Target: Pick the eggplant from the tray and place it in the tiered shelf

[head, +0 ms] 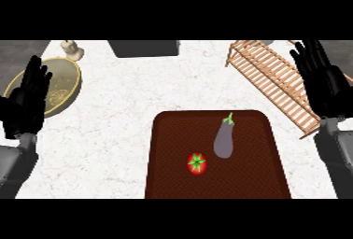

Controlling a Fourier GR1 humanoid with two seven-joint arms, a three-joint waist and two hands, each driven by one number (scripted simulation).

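Our tray (172, 186) held the eggplant (224, 140), stem toward twelve, at eight o'clock from our nearer, open, empty right hand (321, 81).

Between my right hand (322, 84) and the eggplant (224, 138) the slatted wooden tiered shelf (276, 79) stands in the way, slanting along the counter's right side. Above the dark tray (172, 154) the room is open, with only the tomato (196, 163) just beside the eggplant. Bare white counter (110, 126) lies wide between the tray and my left hand (26, 98).
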